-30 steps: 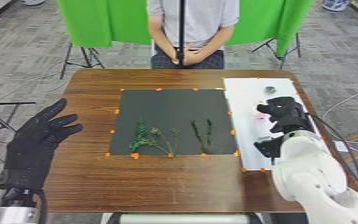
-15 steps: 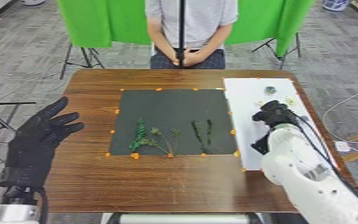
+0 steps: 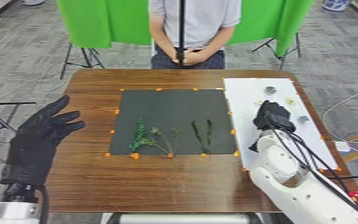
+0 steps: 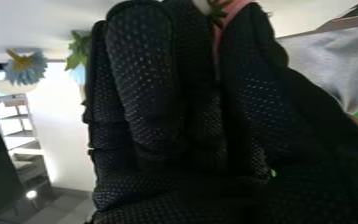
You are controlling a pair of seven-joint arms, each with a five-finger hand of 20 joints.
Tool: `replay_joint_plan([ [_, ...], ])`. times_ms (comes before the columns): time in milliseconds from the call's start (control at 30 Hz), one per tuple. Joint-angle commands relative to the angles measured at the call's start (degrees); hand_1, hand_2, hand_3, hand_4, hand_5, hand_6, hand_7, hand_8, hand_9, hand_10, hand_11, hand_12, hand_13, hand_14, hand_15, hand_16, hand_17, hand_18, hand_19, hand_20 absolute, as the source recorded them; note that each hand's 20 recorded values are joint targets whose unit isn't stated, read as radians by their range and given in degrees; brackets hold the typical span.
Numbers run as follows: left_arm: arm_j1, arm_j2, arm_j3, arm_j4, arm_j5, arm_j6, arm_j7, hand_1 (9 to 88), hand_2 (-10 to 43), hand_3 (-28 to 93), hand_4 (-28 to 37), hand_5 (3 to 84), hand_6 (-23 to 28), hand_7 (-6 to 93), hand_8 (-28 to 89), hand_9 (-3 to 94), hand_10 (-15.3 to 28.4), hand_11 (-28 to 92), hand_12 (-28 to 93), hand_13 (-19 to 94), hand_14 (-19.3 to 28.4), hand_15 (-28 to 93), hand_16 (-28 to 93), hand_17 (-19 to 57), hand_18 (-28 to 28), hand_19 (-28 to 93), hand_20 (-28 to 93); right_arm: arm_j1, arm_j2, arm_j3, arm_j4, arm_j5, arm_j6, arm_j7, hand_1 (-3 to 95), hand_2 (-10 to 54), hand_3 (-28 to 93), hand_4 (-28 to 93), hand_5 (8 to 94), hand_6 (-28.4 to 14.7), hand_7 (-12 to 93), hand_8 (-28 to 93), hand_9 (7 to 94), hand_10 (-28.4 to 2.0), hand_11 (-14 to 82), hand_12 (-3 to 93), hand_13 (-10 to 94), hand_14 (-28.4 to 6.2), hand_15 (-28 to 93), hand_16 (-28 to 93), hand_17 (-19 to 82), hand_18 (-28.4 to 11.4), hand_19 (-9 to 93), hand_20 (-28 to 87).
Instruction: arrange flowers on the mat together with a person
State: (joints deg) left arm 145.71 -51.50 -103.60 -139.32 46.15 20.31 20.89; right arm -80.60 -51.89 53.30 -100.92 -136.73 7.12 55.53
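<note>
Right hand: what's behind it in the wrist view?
Something pink and green peeks past the right hand; the rest of it is covered, as is anything directly behind.

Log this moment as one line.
right hand: over white sheet, pinching pink flower | left hand: open, left of dark mat | mat: green sprigs laid

A brown wooden table [image 3: 158, 187] with visible grain and rounded far corners carries a flat, dark grey, nearly square mat [image 3: 162, 106]. Just beside it, along the right part of the table, lies a long, white, rectangular sheet [image 3: 245, 90], which reaches beyond the mat toward both the table's far and near edges. Small, bright orange pieces [image 3: 135, 156] sit around the borders of both.
</note>
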Motion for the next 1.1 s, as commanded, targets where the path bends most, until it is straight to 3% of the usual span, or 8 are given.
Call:
replay_joint_plan([
  [33,0.86,0.80,0.16,-0.48,0.05,0.24,0.88,16.5,5.2,77,-28.3,35.6,7.0,15.4,-11,36.5,19.8,26,11,27,28.4,57,-10,-9.2,23.5,49,13,-0.36,1.18,-0.37,0.68,-1.59,3.46,-0.42,66.0,-9.5,59,-28,85.5,2.1,15,3,91.3,-6.8,8.5,34.3,85,-2.4,45,27,43,-14.0,81,-10],
  [200,0.51,0.91,-0.08,-0.85,0.19,0.08,0.72,16.6,5.2,77,-28.3,35.5,7.0,15.5,-11,36.5,19.8,26,11,26,28.4,57,-10,-9.2,23.5,49,13,-1.50,1.20,0.64,-1.26,-3.09,7.69,-0.76,66.6,-9.5,59,-28,86.3,1.8,15,3,92.1,-6.3,9.0,35.0,85,-1.8,44,29,42,-13.5,81,-9],
  [333,0.24,2.05,-0.91,-1.03,0.18,0.06,0.64,16.7,5.2,77,-28.3,35.5,7.0,15.5,-11,36.5,19.8,26,11,27,28.4,57,-10,-9.2,23.6,50,14,-1.46,0.85,0.17,-5.92,-2.51,12.16,-3.61,66.1,-9.5,61,-28,86.8,1.5,15,3,92.7,-6.5,9.4,35.2,85,-1.9,45,29,41,-12.4,80,-9],
  [533,-5.29,4.36,-0.46,-0.42,0.35,-0.52,-1.04,16.8,5.2,77,-28.3,35.5,6.9,15.4,-11,36.5,19.9,26,11,27,28.4,57,-10,-8.8,24.0,51,14,4.41,-3.55,-6.11,-11.12,6.50,9.73,-15.77,65.5,-9.5,62,-28,86.5,1.2,16,4,92.6,-6.7,9.6,36.1,84,-1.6,46,30,39,-11.6,79,-7],
  [633,-8.75,5.91,0.98,0.05,0.76,0.78,-1.24,16.9,5.3,77,-28.3,35.4,7.0,15.6,-11,36.2,19.8,26,11,26,28.3,57,-10,-8.7,24.1,51,14,9.27,-7.60,-12.17,-9.55,7.64,7.64,-20.06,64.8,-9.5,63,-28,85.9,1.2,16,4,92.2,-6.6,9.8,36.8,84,-1.6,46,30,39,-11.5,78,-5],
  [767,-11.43,6.82,1.71,0.35,0.53,0.57,-0.67,17.0,5.3,77,-28.3,35.2,6.9,15.6,-11,35.7,19.7,26,11,25,27.8,57,-10,-8.8,23.9,51,14,13.27,-14.35,-17.41,-5.98,8.01,4.01,-26.12,64.3,-9.5,63,-28,85.1,1.2,17,4,91.6,-6.0,10.0,36.9,83,-1.6,47,30,39,-10.8,77,-4],
  [967,-13.75,6.49,1.78,0.63,0.51,0.25,-1.24,17.1,5.4,77,-28.3,34.7,6.7,15.9,-11,35.4,19.7,26,11,25,27.8,56,-10,-8.8,23.9,51,14,15.98,-23.50,-20.81,1.91,6.04,-1.28,-34.02,63.7,-9.5,64,-28,84.4,1.5,17,4,91.3,-5.8,10.7,37.4,83,-1.6,47,29,38,-10.6,76,-3],
  [1100,-17.54,7.49,3.86,1.51,0.78,-0.46,-2.15,17.2,5.4,77,-28.3,34.7,6.6,16.0,-11,35.3,19.7,26,11,25,27.9,57,-10,-8.7,24.2,51,14,18.59,-24.84,-24.36,4.57,5.51,-1.75,-34.12,63.8,-9.5,63,-28,84.0,1.6,17,4,91.0,-6.0,10.8,37.5,82,-1.5,47,29,38,-10.1,75,-2],
])
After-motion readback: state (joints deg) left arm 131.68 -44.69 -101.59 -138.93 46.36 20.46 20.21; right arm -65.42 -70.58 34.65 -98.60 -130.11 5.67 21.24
